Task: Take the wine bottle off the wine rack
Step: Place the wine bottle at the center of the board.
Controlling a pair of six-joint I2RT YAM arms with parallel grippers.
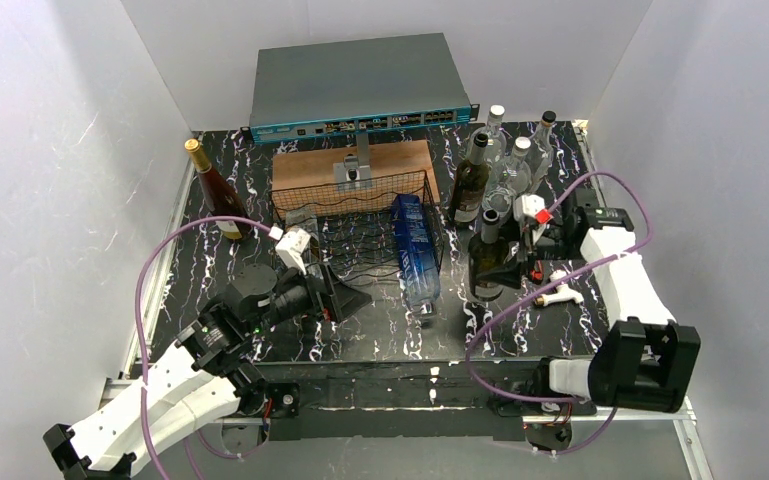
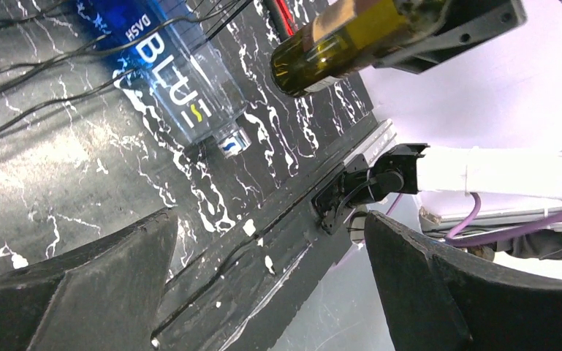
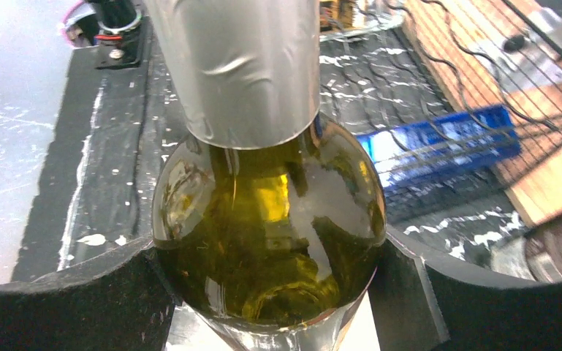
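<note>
Most of the job is looking done, going by these frames; are you agreeing? [K]

Agreeing, as a judgement. The right gripper (image 3: 269, 252) is clamping the green wine bottle (image 1: 487, 265) around its upper body and holding it upright, right of centre in the overhead view. It is sitting just beside the wine rack (image 1: 355, 245) and outside its wire; I cannot tell whether its base is touching the table. [M]

Noting that; what is remaining? [K]

Probably only setting it down and letting go. The left gripper (image 2: 269, 227) is hanging spread wide and empty, lower left of centre, near the rack's near corner. [M]

Counting now, please. [K]

Eight bottles, I am reckoning: one green, gripped; one blue bottle (image 1: 413, 245) lying in the rack's right-hand cradles, one end poking toward the bottom of the frame; one clear bottle lying in the rack's left side; one amber bottle (image 1: 218, 195) standing upper left; four in the cluster of standing bottles (image 1: 505, 160) upper right, one dark and three clear, though they are overlapping, so that figure is tentative. One rack; one wooden board (image 1: 310, 170) behind it; one grey switch box (image 1: 360, 85) at top centre; two grippers. [M]
</note>
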